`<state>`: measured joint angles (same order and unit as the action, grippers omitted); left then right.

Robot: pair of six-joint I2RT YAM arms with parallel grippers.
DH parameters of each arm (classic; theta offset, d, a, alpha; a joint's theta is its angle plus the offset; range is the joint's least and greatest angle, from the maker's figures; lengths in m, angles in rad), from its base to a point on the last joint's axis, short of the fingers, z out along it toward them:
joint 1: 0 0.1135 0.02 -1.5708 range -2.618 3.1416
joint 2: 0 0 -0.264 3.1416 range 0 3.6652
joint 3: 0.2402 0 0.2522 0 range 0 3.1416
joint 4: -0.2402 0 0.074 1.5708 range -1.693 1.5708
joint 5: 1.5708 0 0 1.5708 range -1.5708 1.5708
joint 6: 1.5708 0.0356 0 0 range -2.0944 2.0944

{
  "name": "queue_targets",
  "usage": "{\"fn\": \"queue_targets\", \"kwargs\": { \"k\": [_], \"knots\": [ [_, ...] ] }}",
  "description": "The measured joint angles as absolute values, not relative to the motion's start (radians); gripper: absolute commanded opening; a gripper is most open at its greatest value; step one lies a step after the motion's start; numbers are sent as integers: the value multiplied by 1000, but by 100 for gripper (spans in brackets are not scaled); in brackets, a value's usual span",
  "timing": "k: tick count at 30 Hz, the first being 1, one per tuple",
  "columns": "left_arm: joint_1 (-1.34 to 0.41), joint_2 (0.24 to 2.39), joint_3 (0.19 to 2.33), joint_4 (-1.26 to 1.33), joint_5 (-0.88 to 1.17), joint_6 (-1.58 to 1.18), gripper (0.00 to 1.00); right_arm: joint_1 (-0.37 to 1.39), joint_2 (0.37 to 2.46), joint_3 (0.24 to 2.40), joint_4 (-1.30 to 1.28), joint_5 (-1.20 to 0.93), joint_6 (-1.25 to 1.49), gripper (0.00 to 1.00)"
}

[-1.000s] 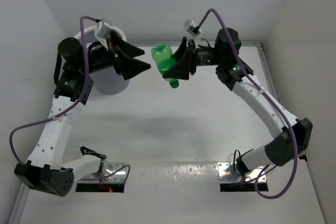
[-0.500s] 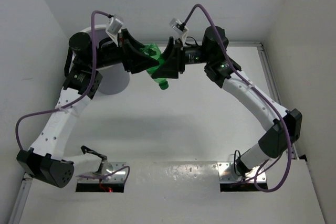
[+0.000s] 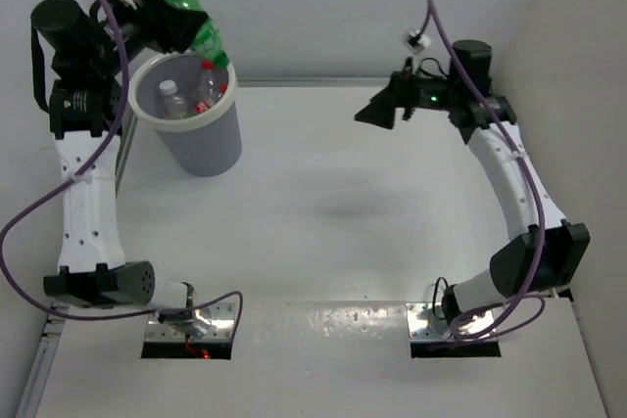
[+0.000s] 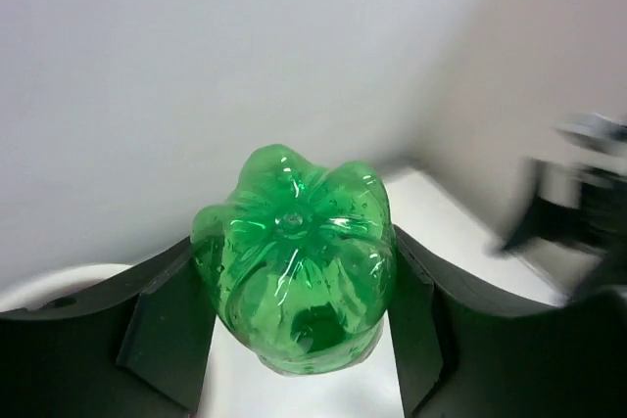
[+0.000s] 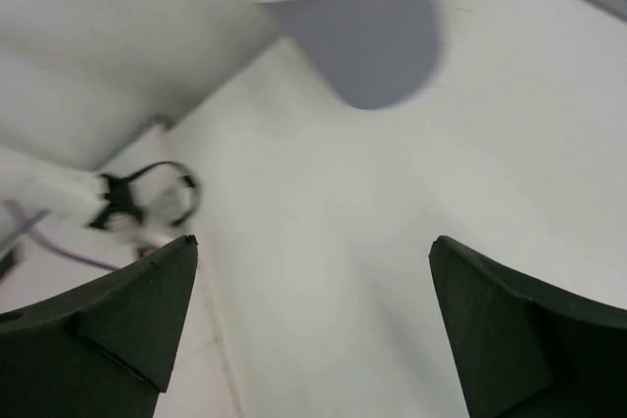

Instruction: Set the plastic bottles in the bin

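Observation:
A green plastic bottle (image 3: 193,24) hangs at the back left, just above the far rim of the bin (image 3: 201,149). My left gripper (image 3: 179,19) is shut on it. In the left wrist view the bottle's ribbed base (image 4: 294,261) faces the camera, pinched between both fingers (image 4: 167,330), with the bin's white rim (image 4: 59,286) low on the left. Inside the bin lie clear bottles, one with a white cap (image 3: 169,97) and one with a red label (image 3: 207,81). My right gripper (image 3: 375,112) hovers open and empty over the back right of the table.
White walls close in at the back and on both sides. The right wrist view looks past its wide-apart gripper (image 5: 313,240) at bare tabletop, the grey bin (image 5: 362,36) at the top, and the left arm's base with its cable (image 5: 147,198).
The green bottle passed from my right gripper to my left. The left arm swung back left and up over the bin with it. The right gripper opened and drew away to the right.

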<state>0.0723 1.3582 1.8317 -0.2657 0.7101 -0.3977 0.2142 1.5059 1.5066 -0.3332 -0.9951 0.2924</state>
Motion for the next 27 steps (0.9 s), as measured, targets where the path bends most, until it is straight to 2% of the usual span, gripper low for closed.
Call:
{"fn": "queue_targets", "kwargs": {
  "k": [3,7,12,14,15,16,21,27],
  "knots": [
    [99,1470,2003,-374,529,-262,11,74,1459,1455,-445,-948,173,100],
    [99,1567,2009,-456,342,-133,12,-31,1375,1349,-545,-927,64,100],
    [99,1658,1882,-513,142,-67,30,-134,1312,1290,-607,-920,-27,100],
    [99,1680,1835,-530,72,-54,54,-179,1292,1263,-616,-921,-48,100],
    [99,1685,1823,-538,56,-49,80,-202,1279,1242,-618,-926,-55,100],
    [99,1687,1818,-545,44,-42,100,-223,1264,1219,-622,-926,-61,100],
    [81,1658,1818,-540,-8,-17,100,-321,1203,1166,-693,-920,-100,100],
    [-21,1593,1922,-545,-64,43,100,-463,1195,1275,-762,-919,-103,100]
  ]
}}
